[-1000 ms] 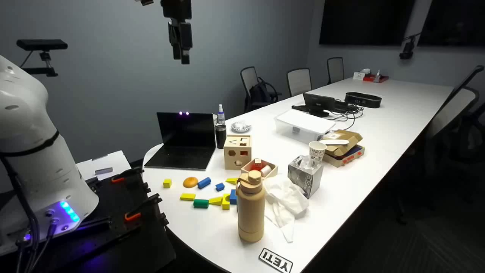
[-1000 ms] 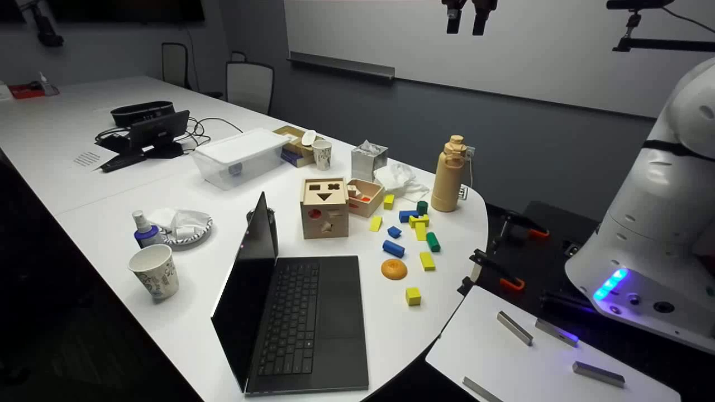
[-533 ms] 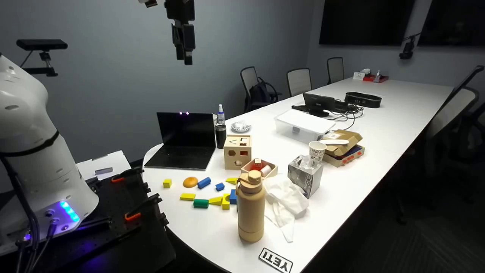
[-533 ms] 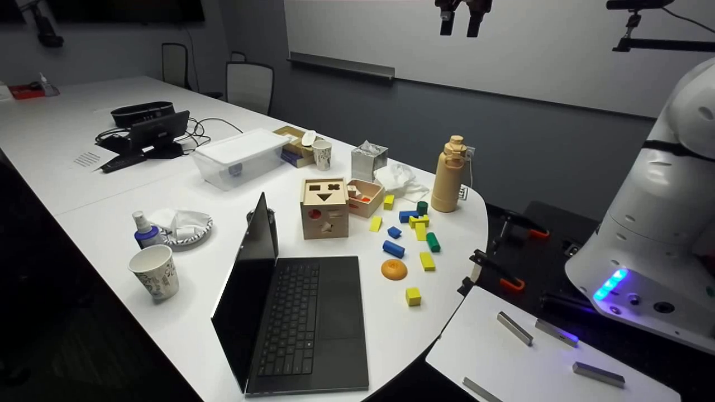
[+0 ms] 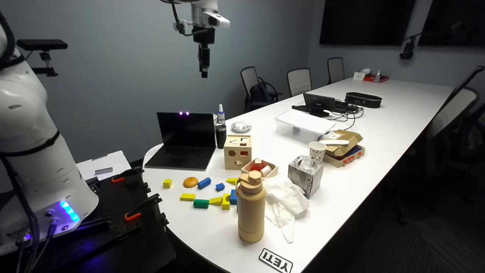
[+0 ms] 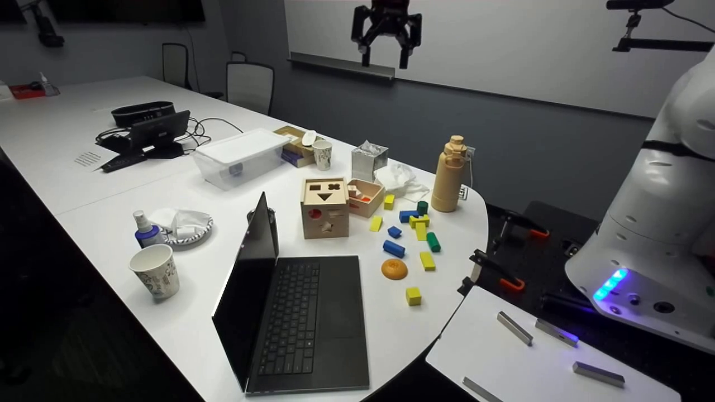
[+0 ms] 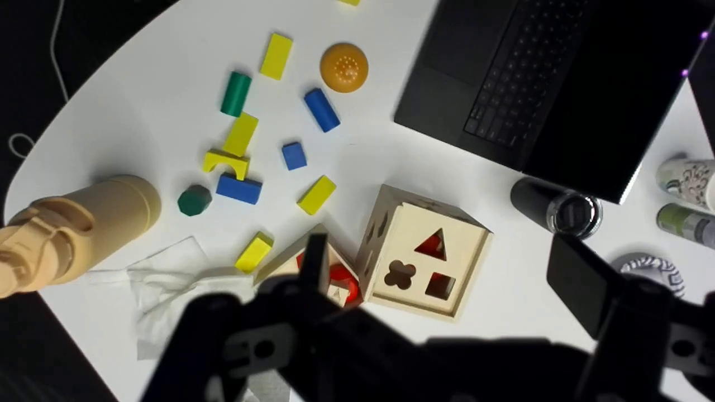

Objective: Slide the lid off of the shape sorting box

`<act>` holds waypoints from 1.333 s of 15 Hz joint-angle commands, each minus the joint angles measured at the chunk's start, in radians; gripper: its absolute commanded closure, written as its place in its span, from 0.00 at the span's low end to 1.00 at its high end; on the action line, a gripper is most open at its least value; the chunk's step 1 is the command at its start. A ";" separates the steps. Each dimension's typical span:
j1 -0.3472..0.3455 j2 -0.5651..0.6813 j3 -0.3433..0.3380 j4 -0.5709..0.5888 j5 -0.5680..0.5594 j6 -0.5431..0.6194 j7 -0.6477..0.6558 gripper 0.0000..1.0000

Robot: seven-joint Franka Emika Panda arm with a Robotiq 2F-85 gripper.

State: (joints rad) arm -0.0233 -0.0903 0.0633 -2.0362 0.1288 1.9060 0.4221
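The shape sorting box [image 6: 325, 220] stands upright on the white table, a pale wooden cube with cut-outs; it also shows in an exterior view [image 5: 238, 158] and the wrist view [image 7: 375, 240]. The lid [image 7: 399, 243], a pale square panel with triangle, clover and square holes, lies in the frame on the box's top, also seen in both exterior views [image 6: 338, 196] [image 5: 237, 140]. My gripper [image 6: 384, 60] is open and empty, high above the table; it shows in an exterior view [image 5: 204, 72]. In the wrist view the fingers [image 7: 439, 262] spread wide, with the box below between them.
An open wooden tray [image 6: 373, 207] with red pieces touches the box's side. A laptop [image 6: 313, 312] and a dark tumbler [image 7: 536, 209] stand close by. Coloured blocks [image 6: 394, 248], a tall tan bottle [image 6: 447, 181] and a tissue carton [image 5: 305, 178] lie around.
My gripper has moved right and slightly down in an exterior view, and left and down in the opposite-facing exterior view. It has come farther over the table. The box and lid have not moved.
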 commanded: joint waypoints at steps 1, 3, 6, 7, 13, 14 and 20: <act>0.025 0.246 0.000 0.163 -0.030 0.087 0.165 0.00; 0.036 0.366 -0.027 0.215 -0.018 0.170 0.201 0.00; 0.047 0.541 -0.055 0.312 0.007 0.263 0.198 0.00; 0.050 0.591 -0.062 0.349 0.014 0.274 0.197 0.00; 0.068 0.803 -0.069 0.524 0.070 0.258 0.196 0.00; 0.075 0.826 -0.072 0.542 0.077 0.258 0.205 0.00; 0.115 0.935 -0.108 0.589 0.069 0.286 0.322 0.00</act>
State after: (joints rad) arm 0.0608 0.7929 -0.0169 -1.4955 0.1903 2.1933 0.6775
